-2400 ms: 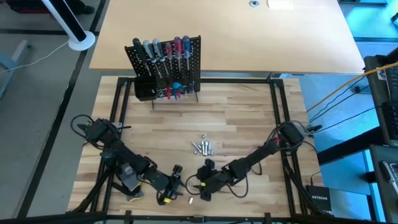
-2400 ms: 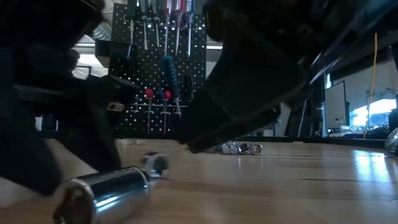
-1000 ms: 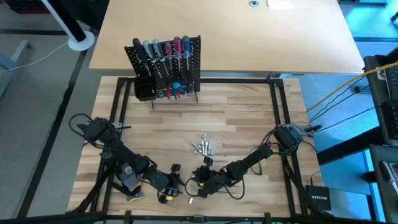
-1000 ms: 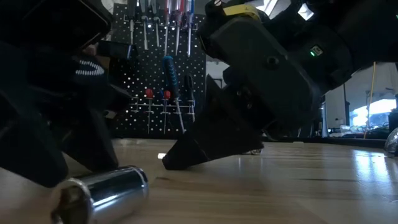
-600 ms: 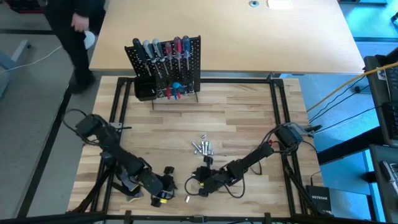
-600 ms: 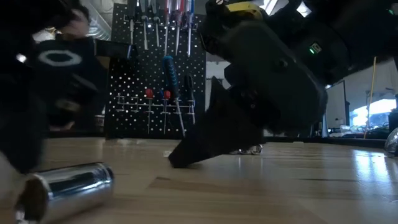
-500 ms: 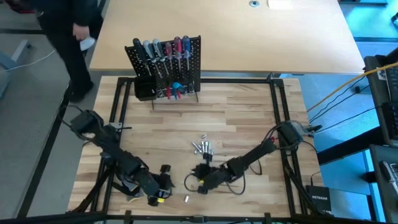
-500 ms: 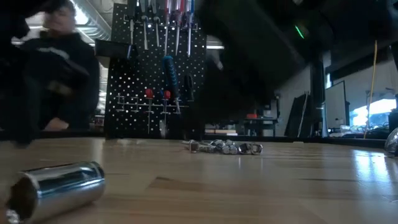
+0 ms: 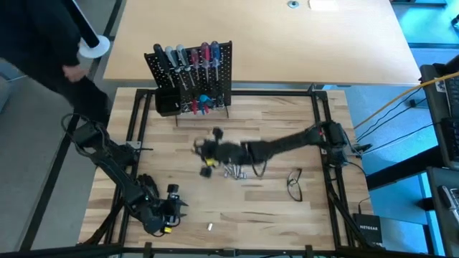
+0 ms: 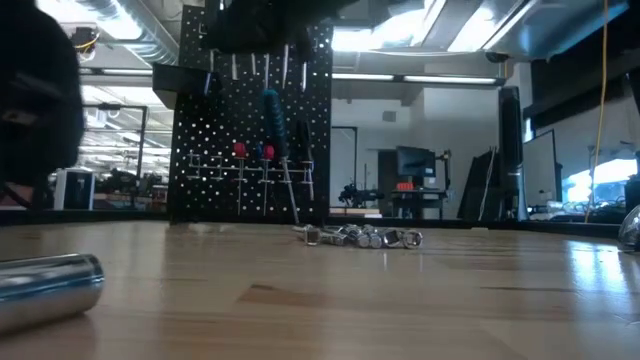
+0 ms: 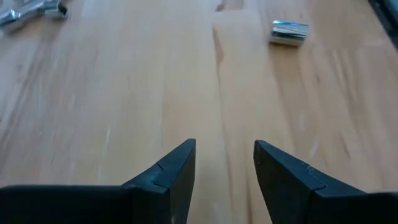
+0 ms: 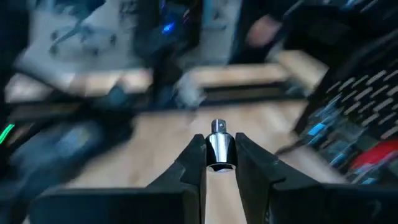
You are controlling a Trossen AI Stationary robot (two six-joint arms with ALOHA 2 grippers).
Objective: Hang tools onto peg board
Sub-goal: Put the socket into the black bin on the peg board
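The right tool (image 12: 221,163) pinches a small silver socket (image 12: 219,147) by its lower end only, so a quick swing toward the peg board (image 9: 192,77) just ahead could let it slip or twist out. The left tool (image 11: 224,163) waits open and empty, a loose socket (image 11: 288,33) lying ahead of it on the bench (image 9: 272,208).

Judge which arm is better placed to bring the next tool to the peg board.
Right. The right gripper is shut on a silver socket and reaches across mid-table, just in front of the peg board. The left gripper is open and empty, low at the table's near left, far from the board.
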